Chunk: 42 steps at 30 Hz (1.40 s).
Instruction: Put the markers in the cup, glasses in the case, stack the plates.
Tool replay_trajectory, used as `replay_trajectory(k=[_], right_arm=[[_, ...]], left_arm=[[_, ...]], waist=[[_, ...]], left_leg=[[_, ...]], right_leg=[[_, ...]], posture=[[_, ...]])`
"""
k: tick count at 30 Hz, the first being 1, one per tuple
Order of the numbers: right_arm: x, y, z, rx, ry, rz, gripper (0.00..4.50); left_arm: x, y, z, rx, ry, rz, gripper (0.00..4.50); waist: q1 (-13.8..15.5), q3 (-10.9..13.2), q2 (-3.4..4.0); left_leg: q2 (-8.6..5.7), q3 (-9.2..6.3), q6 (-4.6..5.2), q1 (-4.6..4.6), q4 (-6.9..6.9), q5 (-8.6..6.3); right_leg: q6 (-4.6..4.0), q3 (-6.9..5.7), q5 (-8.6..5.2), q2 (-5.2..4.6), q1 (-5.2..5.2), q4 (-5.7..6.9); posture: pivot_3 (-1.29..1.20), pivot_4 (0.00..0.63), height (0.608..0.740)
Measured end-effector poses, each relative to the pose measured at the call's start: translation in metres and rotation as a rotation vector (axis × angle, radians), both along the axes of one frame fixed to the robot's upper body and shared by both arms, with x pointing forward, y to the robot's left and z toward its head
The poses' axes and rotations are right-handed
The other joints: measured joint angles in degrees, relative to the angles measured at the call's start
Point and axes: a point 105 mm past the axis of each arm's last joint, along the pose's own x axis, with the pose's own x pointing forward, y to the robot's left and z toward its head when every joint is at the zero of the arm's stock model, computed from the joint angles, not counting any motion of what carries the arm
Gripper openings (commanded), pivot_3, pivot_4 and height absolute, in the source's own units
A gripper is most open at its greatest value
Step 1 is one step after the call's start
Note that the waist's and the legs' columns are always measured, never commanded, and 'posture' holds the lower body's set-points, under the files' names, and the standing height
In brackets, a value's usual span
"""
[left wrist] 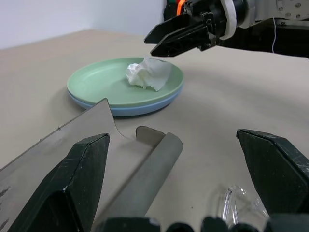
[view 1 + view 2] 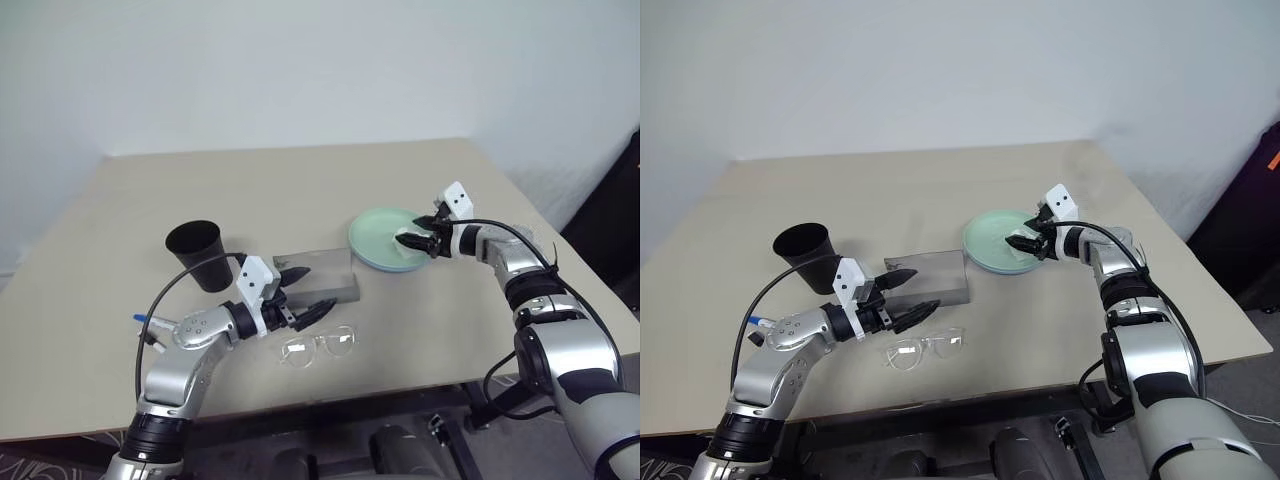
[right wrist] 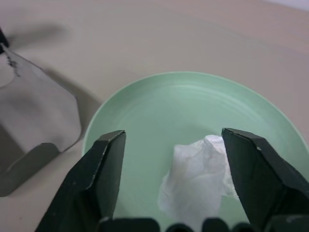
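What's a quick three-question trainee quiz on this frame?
1. True or false: the pale green plate rests on top of the light blue plate.
2. What lies on the green plate? A) a marker B) a white lump of tissue C) the glasses
3. Fill in: the glasses lie on the table beside the grey ____, not inside it.

Key:
1. True; the blue rim shows under the green one in the left wrist view.
2. B; the right gripper hangs over it with jaws open.
3. case; the left gripper, jaws open, sits at its near edge.
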Motion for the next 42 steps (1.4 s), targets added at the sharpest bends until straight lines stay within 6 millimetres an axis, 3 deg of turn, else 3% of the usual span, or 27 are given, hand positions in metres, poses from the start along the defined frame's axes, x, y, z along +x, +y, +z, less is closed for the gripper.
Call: replay_trajectory(k=[5, 13, 18, 22, 32, 35, 39, 42], right_arm=[[-0.014, -0.009, 0.004, 0.043, -0.005, 0.087, 3.27], [-0.041, -0.004, 0.004, 0.113, 0.034, 0.224, 3.27], [-0.065, 0.006, 0.013, 0.166, 0.03, 0.331, 3.27], [-0.085, 0.013, 0.007, 0.184, 0.056, 0.381, 3.27], [-0.095, 0.017, -0.003, 0.203, 0.071, 0.34, 3.27], [-0.094, 0.017, -0.004, 0.209, 0.074, 0.322, 3.29], [-0.093, 0.016, -0.004, 0.207, 0.07, 0.307, 3.29], [-0.092, 0.016, -0.004, 0.206, 0.066, 0.3, 3.29]], left_arm=[[-0.001, 0.011, -0.006, 0.156, 0.032, -0.104, 4.5], [-0.003, 0.007, 0.003, 0.352, 0.068, -0.432, 4.5], [-0.005, 0.002, -0.003, 0.426, 0.123, -0.577, 4.5], [0.002, -0.004, -0.009, 0.471, 0.143, -0.644, 4.5], [0.008, -0.016, -0.019, 0.521, 0.192, -0.731, 4.5], [0.007, -0.016, -0.026, 0.54, 0.224, -0.737, 3.93], [0.004, -0.018, -0.031, 0.542, 0.253, -0.756, 2.64], [0.003, -0.017, -0.031, 0.544, 0.26, -0.762, 2.64]], waist=[[0.09, 0.0, 0.01], [0.1, 0.05, 0.11], [0.14, 0.05, 0.11], [0.32, 0.05, 0.1], [0.28, 0.05, 0.09], [0.25, 0.06, 0.08], [0.22, 0.06, 0.08], [0.22, 0.06, 0.08]], left_leg=[[-0.02, -0.11, 0.0, -0.03, 0.02, 0.0], [-0.01, -0.14, 0.0, -0.04, 0.02, 0.0], [-0.01, -0.16, 0.0, -0.07, 0.02, 0.0], [-0.01, -0.19, 0.0, -0.09, 0.07, 0.0], [-0.01, -0.17, 0.01, -0.11, 0.11, 0.0], [-0.02, -0.17, 0.01, -0.14, 0.11, 0.0], [-0.01, -0.18, 0.01, -0.13, 0.11, 0.0], [-0.01, -0.18, 0.01, -0.13, 0.12, 0.0]], right_leg=[[0.01, -0.12, -0.01, 0.0, 0.03, -0.02], [0.01, -0.15, -0.02, 0.03, 0.02, 0.0], [0.03, -0.15, -0.03, 0.03, 0.01, -0.01], [0.02, -0.2, -0.04, 0.03, 0.03, 0.0], [0.03, -0.17, -0.04, 0.03, 0.01, 0.01], [0.03, -0.17, -0.04, 0.03, -0.01, 0.0], [0.03, -0.17, -0.04, 0.03, 0.0, 0.02], [0.03, -0.17, -0.04, 0.03, 0.0, 0.02]], posture=[[0.0, 0.0, 0.74], [0.0, 0.0, 0.74], [0.0, 0.0, 0.74], [0.0, 0.0, 0.74], [0.0, 0.0, 0.74], [0.0, 0.0, 0.74], [0.0, 0.0, 0.74], [0.0, 0.0, 0.74]])
